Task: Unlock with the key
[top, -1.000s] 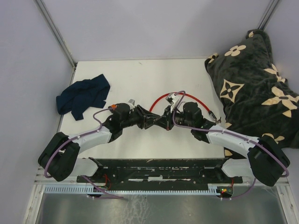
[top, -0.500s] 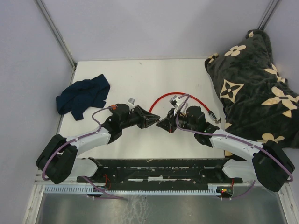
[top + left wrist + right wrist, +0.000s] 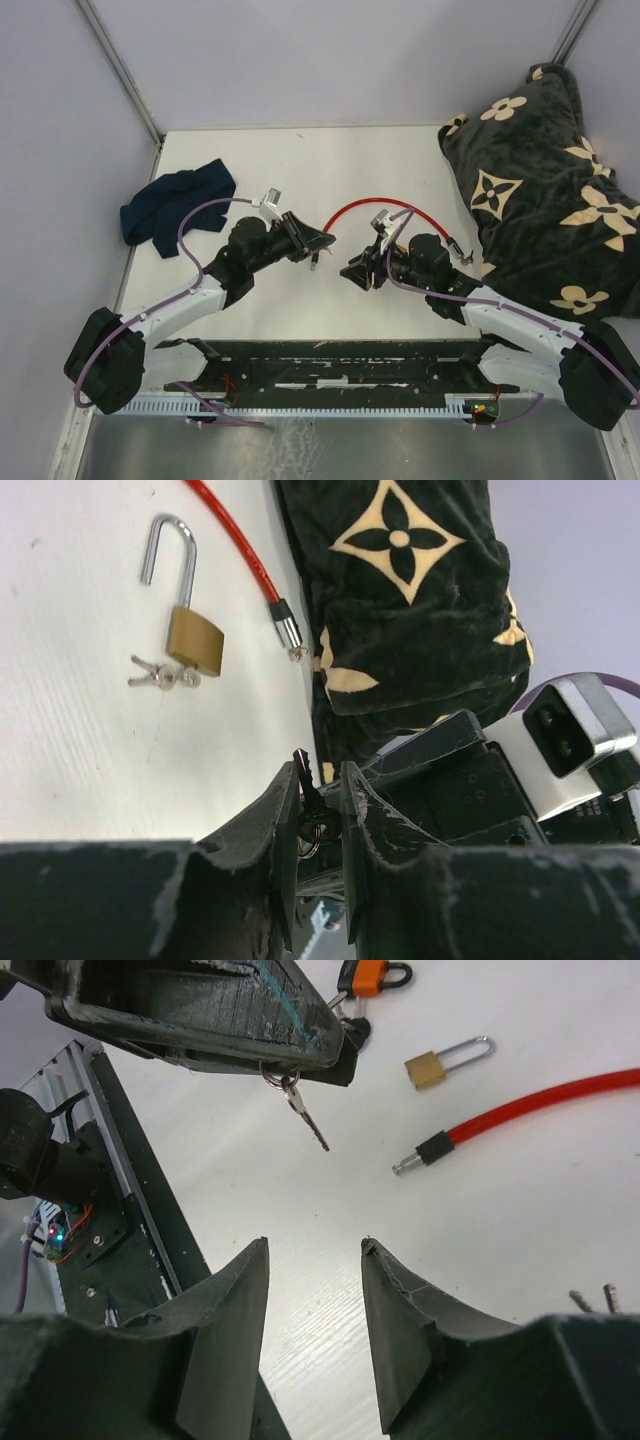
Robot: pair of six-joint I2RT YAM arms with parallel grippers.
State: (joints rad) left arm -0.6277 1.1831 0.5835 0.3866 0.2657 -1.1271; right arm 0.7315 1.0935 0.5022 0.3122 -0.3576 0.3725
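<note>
Three padlocks (two brass (image 3: 427, 1070), one orange (image 3: 368, 977)), one red cable (image 3: 540, 1106), key (image 3: 305, 785) gripped.

This is looking like a robotics lab test cell: plain pale panels (image 3: 340, 60) on metal frame posts (image 3: 120, 70) are enclosing a white surface (image 3: 300, 165), and two cabled robot arms (image 3: 170, 305) are sitting bolted to a black mounting plate (image 3: 340, 365) at its near edge.

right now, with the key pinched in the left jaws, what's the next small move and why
Probably bring the right gripper to the key to take it over: those jaws stand open and empty, while the left gripper pinches the key in mid-air.
</note>
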